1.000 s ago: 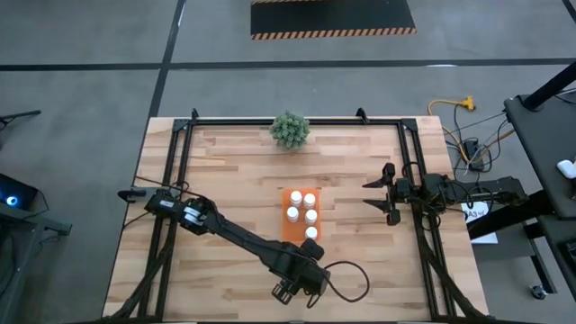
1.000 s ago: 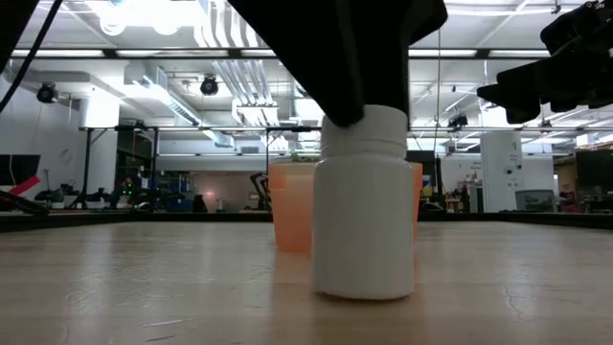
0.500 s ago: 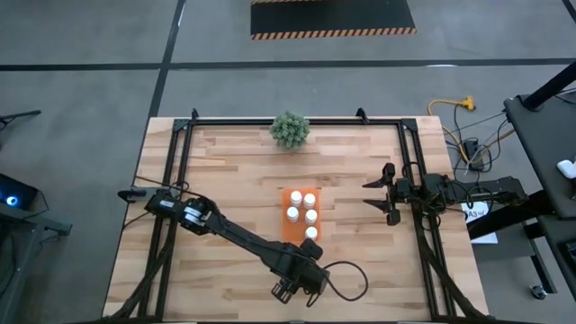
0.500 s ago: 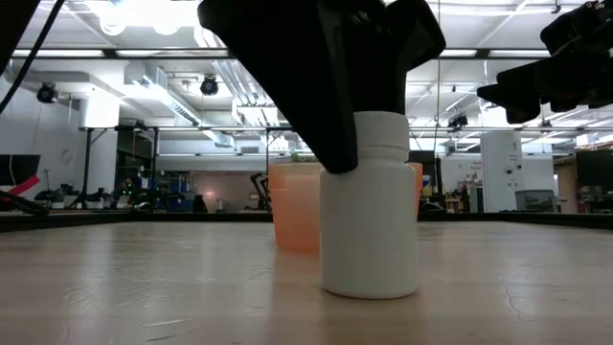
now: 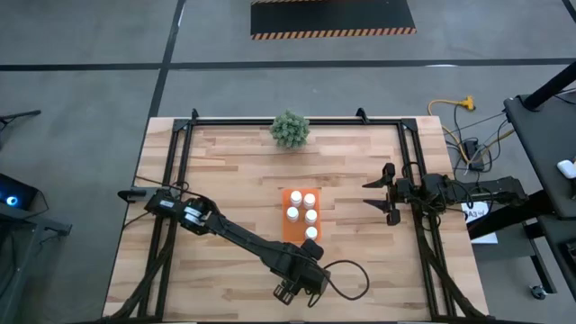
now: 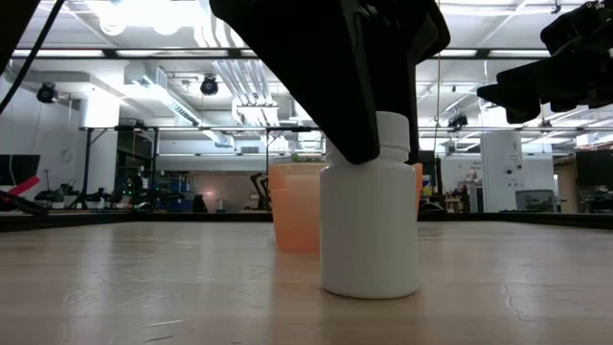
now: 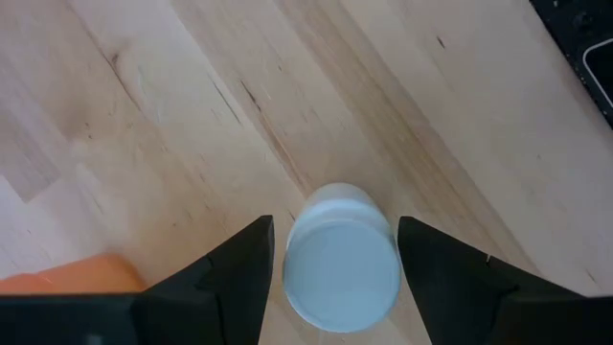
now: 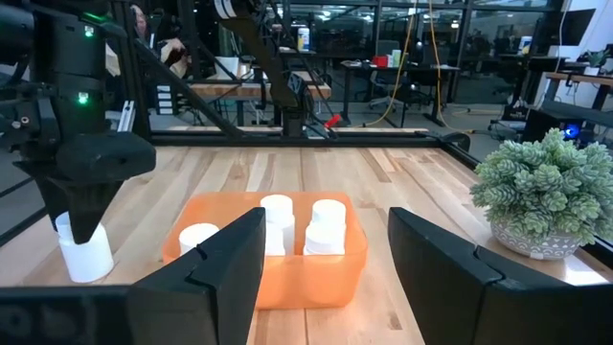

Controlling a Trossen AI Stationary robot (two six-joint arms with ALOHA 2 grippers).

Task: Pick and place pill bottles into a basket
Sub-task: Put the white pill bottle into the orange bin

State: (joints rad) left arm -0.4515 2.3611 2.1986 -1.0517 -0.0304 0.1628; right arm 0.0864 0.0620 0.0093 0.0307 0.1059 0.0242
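Note:
One white pill bottle [image 7: 342, 266] stands upright on the wood near the table's front edge; it also shows in the low view [image 6: 370, 230] and the right wrist view [image 8: 84, 254]. My left gripper [image 7: 335, 240] is open above it, one finger on each side of the cap; in the high view [image 5: 292, 286] it hides the bottle. The orange basket [image 5: 290, 232] at mid-table holds several bottles [image 5: 310, 216], and its near-left slot is bare. My right gripper [image 5: 376, 193] waits open, to the basket's right. My left gripper comes from above, pointing down, with its fingers [image 7: 239, 278] on either side of the bottle's cap [image 7: 383, 251]. One finger lies right at the cap's edge, and I cannot tell whether it touches. The bottle stands upright on the table.
A green bushy plant [image 5: 290, 129] stands at the table's far edge. Black frame rails run along the left, right and far sides [image 5: 171, 171]. A loop of cable [image 5: 346, 279] lies right of my left gripper. Bare wood lies between the bottle and the basket.
My left gripper has come down over the standing bottle, so that its fingers now reach beside the cap instead of ending above it. The bottle stays upright on the table.

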